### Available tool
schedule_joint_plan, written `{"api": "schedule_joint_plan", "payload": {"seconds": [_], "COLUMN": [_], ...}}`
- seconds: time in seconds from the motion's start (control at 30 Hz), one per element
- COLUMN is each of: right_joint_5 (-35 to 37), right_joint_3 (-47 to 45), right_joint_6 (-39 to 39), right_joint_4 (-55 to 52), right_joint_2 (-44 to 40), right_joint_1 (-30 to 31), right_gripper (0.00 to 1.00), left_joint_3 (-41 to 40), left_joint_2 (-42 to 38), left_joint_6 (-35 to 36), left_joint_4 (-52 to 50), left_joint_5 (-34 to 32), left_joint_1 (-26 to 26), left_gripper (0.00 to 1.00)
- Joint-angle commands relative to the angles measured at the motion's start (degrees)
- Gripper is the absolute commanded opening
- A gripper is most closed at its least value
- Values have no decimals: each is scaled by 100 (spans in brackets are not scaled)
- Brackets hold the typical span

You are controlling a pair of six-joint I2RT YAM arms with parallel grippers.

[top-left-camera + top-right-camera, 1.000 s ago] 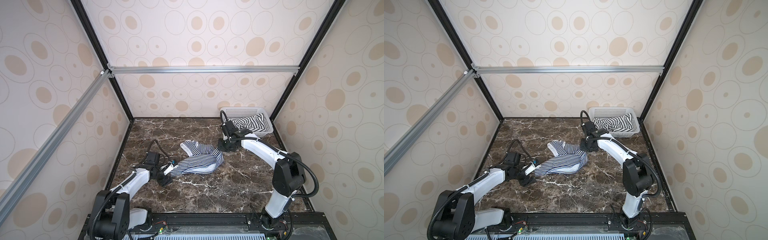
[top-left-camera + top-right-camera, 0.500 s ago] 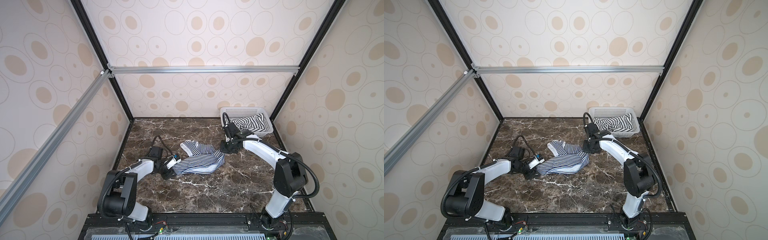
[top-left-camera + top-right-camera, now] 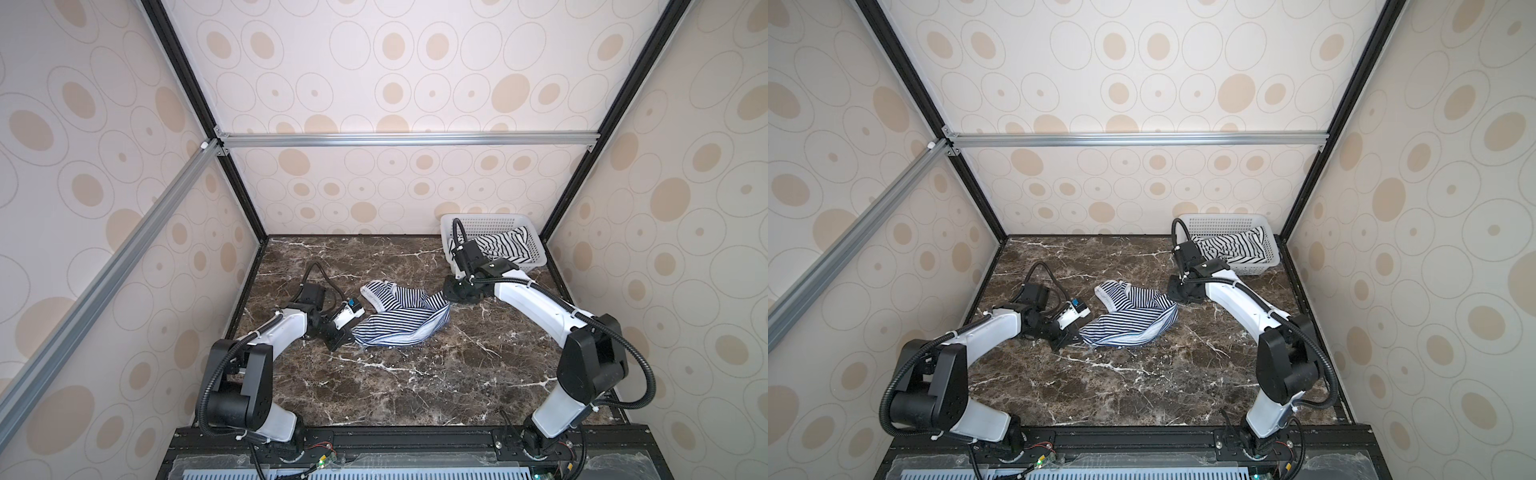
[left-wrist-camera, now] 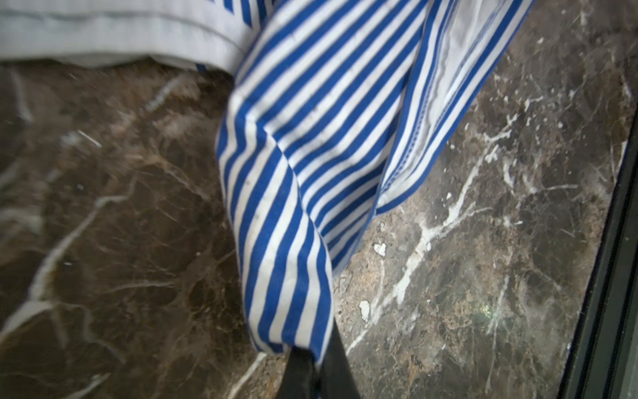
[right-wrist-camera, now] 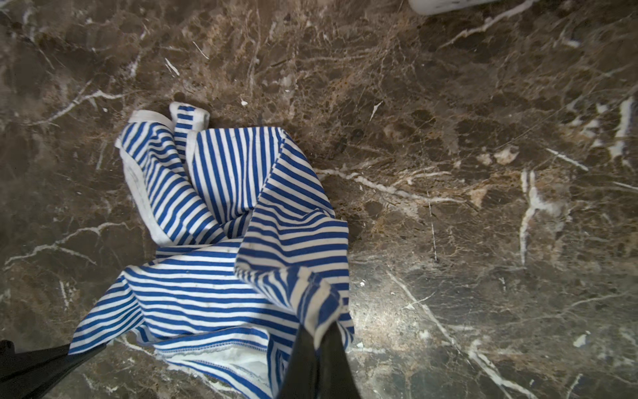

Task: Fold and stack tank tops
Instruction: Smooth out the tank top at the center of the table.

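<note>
Tank top [image 3: 399, 326] lies crumpled on marble tabletop [image 3: 415, 386].

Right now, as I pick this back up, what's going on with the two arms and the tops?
Both grippers are shut on the narrow-striped tank top, which lies crumpled on the marble table. The left gripper pinches its near-left end and the right gripper its far-right end. Nothing is folded yet. The wide-striped tank top lies loose in the white basket at the far right corner.
</note>
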Motion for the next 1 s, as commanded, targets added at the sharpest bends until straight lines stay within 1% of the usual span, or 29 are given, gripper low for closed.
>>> {"api": "schedule_joint_plan", "payload": {"seconds": [0.0, 0.07, 0.2, 0.3, 0.43, 0.5, 0.7, 0.83, 0.97], "right_joint_5": [-66, -62, -19, 107, 241, 313, 306, 341, 471], "right_joint_3": [229, 383, 843, 1320, 2031, 2250, 2550, 2647, 2621], "right_joint_6": [-113, -124, -154, -218, -334, -376, -381, -314, -266], "right_joint_4": [-101, -164, -283, -396, -670, -712, -812, -884, -810], "right_joint_2": [-567, -856, -1432, -1734, -1954, -2106, -2480, -2741, -3042], "right_joint_1": [-9, 1, 60, 213, 465, 633, 971, 1188, 1578], "right_gripper": [0, 0, 0, 0, 0, 0, 0, 0, 0], "left_joint_3": [817, 1290, 2577, 3518, 4563, 4958, 5739, 6340, 6827], "left_joint_2": [-514, -722, -966, -1024, -1013, -1111, -1613, -1819, -2026], "left_joint_6": [-197, -311, -545, -674, -843, -956, -1155, -1204, -1312], "left_joint_4": [-504, -686, -1096, -1354, -1756, -1846, -2091, -2495, -2799], "left_joint_5": [186, 125, -138, -309, -477, -580, -947, -1007, -1007], "left_joint_1": [146, 217, 407, 597, 697, 758, 826, 824, 828], "left_gripper": [0, 0, 0, 0, 0, 0, 0, 0, 0]}}
